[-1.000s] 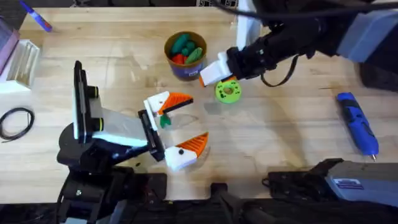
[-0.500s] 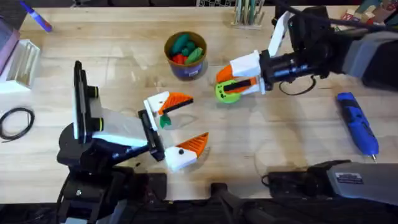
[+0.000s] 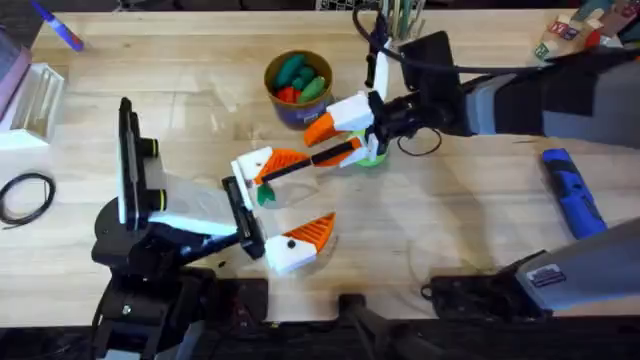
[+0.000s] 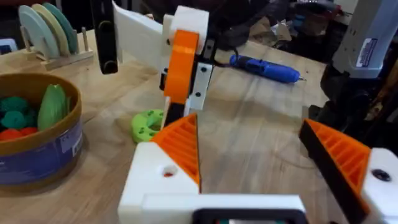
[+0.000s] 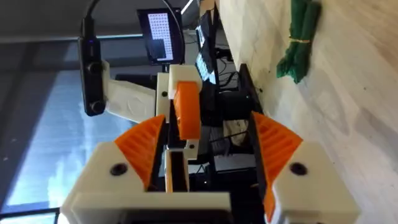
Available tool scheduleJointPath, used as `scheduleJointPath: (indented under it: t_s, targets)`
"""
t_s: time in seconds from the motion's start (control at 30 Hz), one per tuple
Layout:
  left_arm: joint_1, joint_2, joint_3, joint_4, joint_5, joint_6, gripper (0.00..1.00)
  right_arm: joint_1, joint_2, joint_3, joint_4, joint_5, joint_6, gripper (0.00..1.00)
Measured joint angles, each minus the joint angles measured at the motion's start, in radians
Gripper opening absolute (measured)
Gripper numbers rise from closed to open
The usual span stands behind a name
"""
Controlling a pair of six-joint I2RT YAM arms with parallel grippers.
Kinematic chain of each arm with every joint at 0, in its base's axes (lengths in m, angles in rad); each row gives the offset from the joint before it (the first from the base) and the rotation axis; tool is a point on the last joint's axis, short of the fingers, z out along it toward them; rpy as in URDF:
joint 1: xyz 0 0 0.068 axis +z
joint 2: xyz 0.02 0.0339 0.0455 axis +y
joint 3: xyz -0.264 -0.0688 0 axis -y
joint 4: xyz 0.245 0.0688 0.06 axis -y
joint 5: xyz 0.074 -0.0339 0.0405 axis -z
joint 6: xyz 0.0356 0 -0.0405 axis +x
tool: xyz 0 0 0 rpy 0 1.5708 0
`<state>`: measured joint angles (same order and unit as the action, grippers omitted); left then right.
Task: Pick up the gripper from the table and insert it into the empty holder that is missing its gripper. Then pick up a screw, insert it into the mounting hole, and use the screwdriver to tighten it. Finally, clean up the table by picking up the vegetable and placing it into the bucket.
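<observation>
The left pincer [image 3: 285, 205] lies low over the tabletop [image 3: 450, 220] at mid-front, its fingers spread wide. The right pincer [image 3: 335, 135] reaches across from the right and is also spread, with the upper orange-tipped finger [image 5: 185, 109] of the left pincer just ahead of its fingertips (whether they touch it cannot be told). The vegetable [image 3: 265, 194], slim and dark green, lies on the wood inside the left pincer's gap, near its upper finger. The bucket [image 3: 298, 90] stands just behind and left of the right pincer, with toy pieces inside. The screwdriver [image 3: 574, 196] lies well apart at the right. A lime-green disc [image 4: 147, 124] sits under the right pincer.
</observation>
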<state>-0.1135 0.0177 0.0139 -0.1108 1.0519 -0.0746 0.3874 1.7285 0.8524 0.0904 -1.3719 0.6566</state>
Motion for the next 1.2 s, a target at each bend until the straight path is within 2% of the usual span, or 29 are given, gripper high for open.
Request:
scheduleJointPath:
  t_s: [0.17,0.5,0.63,0.77,0.9,1.2]
  targets:
    - [0.0,0.0,0.0,0.0,0.0,0.0,0.986,0.001,0.019,-0.003,0.036,-0.029,0.058,0.726]
    - [0.0,0.0,0.0,0.0,0.0,0.0,0.986,0.057,0.019,-0.004,0.084,-0.04,0.117,0.549]
    - [0.0,0.0,0.0,0.0,0.0,0.0,0.987,0.075,0.019,-0.003,0.089,-0.044,0.132,0.425]
    - [0.0,0.0,0.0,-0.001,0.0,-0.001,0.987,0.074,0.019,-0.003,0.091,-0.059,0.142,0.195]
    - [0.0,0.0,0.0,-0.001,0.003,-0.001,0.987,0.074,0.019,-0.003,0.093,-0.068,0.149,0.03]
    - [0.0,0.0,0.0,0.0,0.002,0.0,0.986,0.077,0.019,-0.004,0.16,-0.066,0.177,0.013]
